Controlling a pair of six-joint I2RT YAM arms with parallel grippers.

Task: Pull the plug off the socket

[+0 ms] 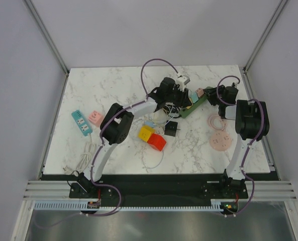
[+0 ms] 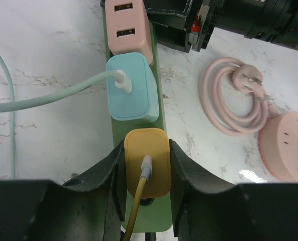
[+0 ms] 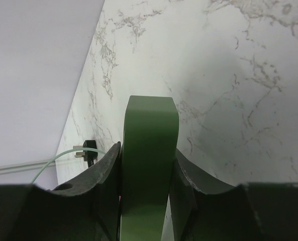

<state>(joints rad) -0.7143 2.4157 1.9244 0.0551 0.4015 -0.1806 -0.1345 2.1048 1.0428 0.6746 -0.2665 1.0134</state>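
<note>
Left gripper (image 2: 146, 149) clamps the yellow charger (image 2: 156, 175), lower centre, blue charger (image 2: 136, 103) just above; right gripper (image 3: 147, 153) clamps one end of the green power strip (image 3: 150, 120). Open marble table (image 2: 53, 140) left.

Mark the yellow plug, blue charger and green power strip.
yellow plug (image 2: 155, 149): left wrist view, top face.
blue charger (image 2: 136, 98): left wrist view, top face.
green power strip (image 3: 149, 145): right wrist view, flat face between the fingers.

A white marble table (image 1: 118, 85) fills the middle of the top view. At its left lie a teal power strip (image 1: 81, 122) and a pink adapter (image 1: 95, 117). At centre lie a yellow cube (image 1: 146, 133), a red cube (image 1: 158, 142) and a black adapter (image 1: 171, 128). A green power strip (image 1: 195, 106) lies upper right, and a round pink socket (image 1: 220, 141) with its coiled pink cable (image 1: 215, 122) at right.
</note>
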